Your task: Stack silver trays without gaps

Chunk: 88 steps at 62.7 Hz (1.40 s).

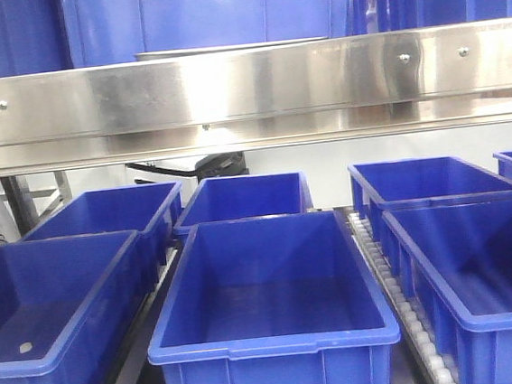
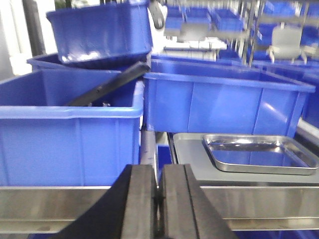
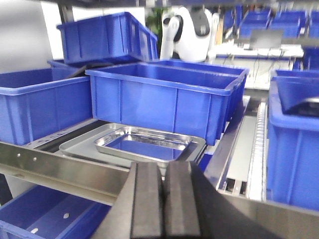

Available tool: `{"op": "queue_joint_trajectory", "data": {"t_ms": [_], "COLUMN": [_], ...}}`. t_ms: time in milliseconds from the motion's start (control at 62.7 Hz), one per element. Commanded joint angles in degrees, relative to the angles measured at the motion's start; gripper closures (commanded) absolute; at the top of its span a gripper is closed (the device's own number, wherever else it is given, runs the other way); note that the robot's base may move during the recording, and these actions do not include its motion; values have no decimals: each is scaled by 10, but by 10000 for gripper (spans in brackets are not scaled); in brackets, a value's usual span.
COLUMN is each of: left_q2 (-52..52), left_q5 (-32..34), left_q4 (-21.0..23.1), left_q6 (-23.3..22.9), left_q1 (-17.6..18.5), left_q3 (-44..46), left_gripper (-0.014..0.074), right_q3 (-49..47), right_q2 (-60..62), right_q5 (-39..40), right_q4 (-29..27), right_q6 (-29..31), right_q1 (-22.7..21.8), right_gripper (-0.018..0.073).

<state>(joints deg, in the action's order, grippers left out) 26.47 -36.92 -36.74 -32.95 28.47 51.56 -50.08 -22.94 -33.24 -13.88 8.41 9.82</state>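
Two silver trays: small tray (image 3: 144, 142) sits inside large tray (image 3: 75, 148), beyond the steel rail (image 3: 50, 167), ahead of both my claws.
Left claw (image 2: 157, 209): pads pressed together, empty.
Right claw (image 3: 163, 206): pads pressed together, empty.
Large tray rim: near side partly behind my right claw; contact with blue bin (image 3: 164, 99) unclear.
Front view: steel rail hides claws and all but a rim of the trays.
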Motion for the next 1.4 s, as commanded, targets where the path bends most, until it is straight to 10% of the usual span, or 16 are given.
{"op": "queue_joint_trajectory", "data": {"t_ms": [0,446,1036,1387], "left_q2": [-56,-258,-265,-265], "left_q5": [16,-13,-23,-23], "left_q4": [1,5,3,3], "left_q6": [-5,-5,-5,-5], "left_q1": [-2,-2,-2,-2], "left_q3": [-34,-74,-74,-74], "left_gripper": [592,592,592,592], "right_q3": [45,96,96,149], "right_q2": [57,197,198,198], "right_q5": [20,-8,-9,45], "right_q4": [6,8,1,51], "right_q6": [3,3,3,3], "right_q1": [1,1,-4,-170], "right_gripper": [638,638,638,638]}}
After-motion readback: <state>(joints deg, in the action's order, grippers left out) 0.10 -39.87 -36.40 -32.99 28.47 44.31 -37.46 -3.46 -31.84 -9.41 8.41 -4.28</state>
